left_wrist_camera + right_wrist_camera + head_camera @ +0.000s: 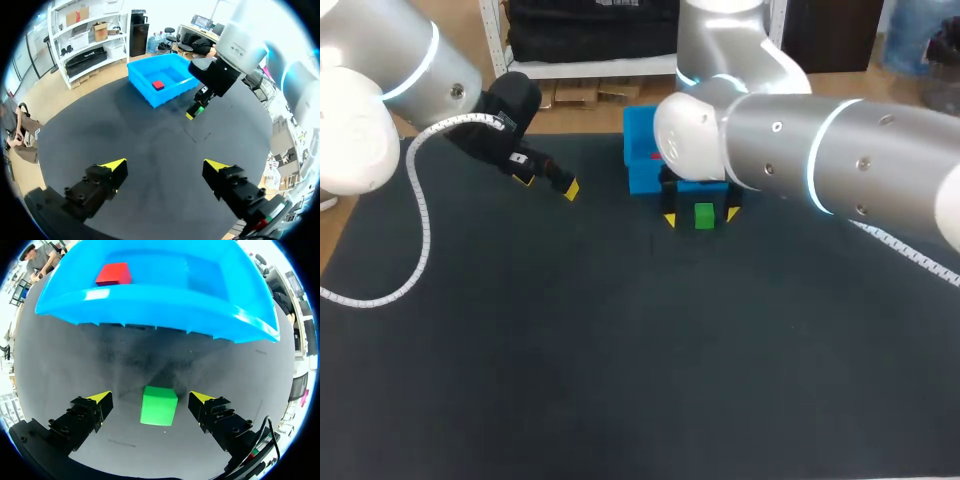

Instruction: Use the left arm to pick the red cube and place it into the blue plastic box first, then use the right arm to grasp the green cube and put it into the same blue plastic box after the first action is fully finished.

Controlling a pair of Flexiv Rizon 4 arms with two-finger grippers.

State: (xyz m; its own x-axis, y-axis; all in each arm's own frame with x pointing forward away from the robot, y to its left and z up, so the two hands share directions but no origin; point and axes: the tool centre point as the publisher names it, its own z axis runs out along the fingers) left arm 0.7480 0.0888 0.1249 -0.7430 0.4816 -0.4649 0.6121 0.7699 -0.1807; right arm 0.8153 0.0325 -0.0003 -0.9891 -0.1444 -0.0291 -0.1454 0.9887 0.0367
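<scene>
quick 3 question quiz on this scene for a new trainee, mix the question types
1. True or false: the red cube lies inside the blue box.
2. The green cube is: A) inside the box; B) on the table between the open fingers of the right gripper; C) stacked on the red cube.
3. Fill in: the left gripper is open and holds ____.

Key: 1 true; 2 B; 3 nothing.
</scene>
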